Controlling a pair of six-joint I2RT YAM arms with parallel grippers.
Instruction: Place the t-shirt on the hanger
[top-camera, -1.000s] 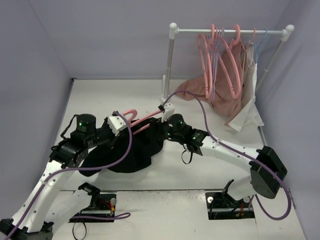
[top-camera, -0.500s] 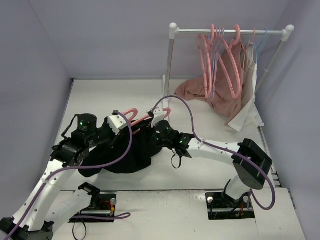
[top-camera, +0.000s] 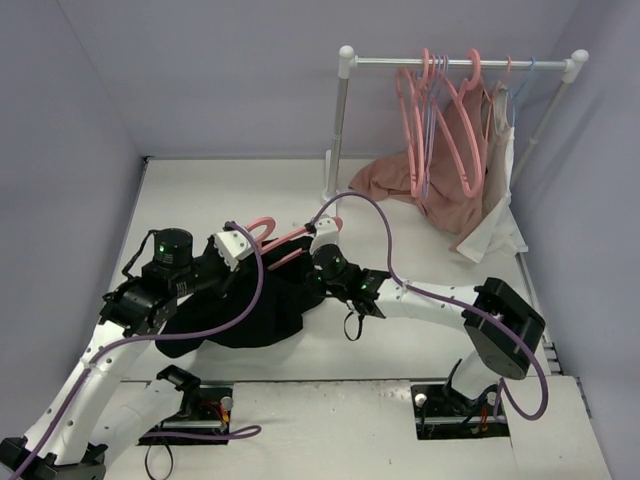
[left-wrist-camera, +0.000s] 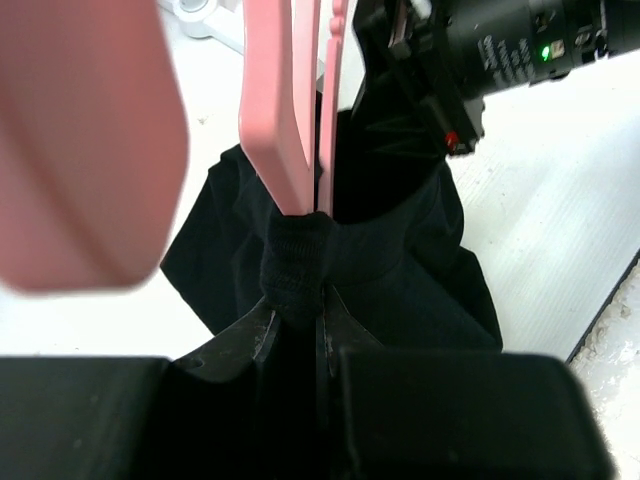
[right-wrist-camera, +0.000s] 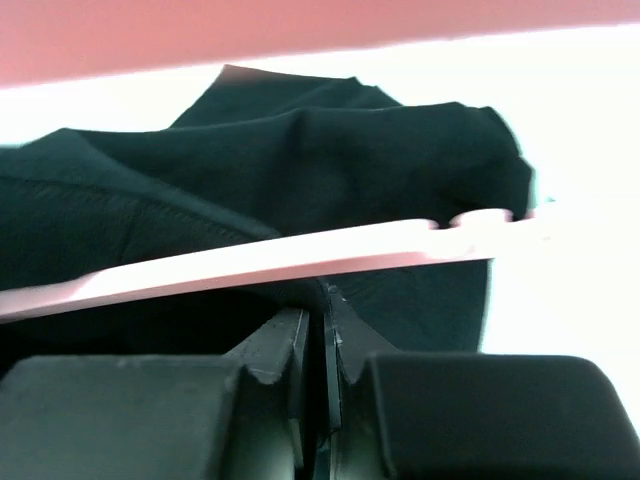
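The black t-shirt lies bunched on the table between both arms. A pink hanger lies across it, one arm pushed into the neck opening. In the left wrist view, my left gripper is shut on the rolled black collar, right where the hanger enters the fabric. The right wrist view shows my right gripper shut, pinching a fold of the t-shirt just under the hanger's arm. From above, my left gripper and right gripper sit close together over the shirt.
A white clothes rack stands at the back right, its post close behind the right arm. Several pink hangers, a dusty-pink garment and a white garment hang from it. Purple cables loop over both arms.
My right gripper moved down to the shirt by the hanger's arm and went from open to shut on the fabric. The left arm held still.
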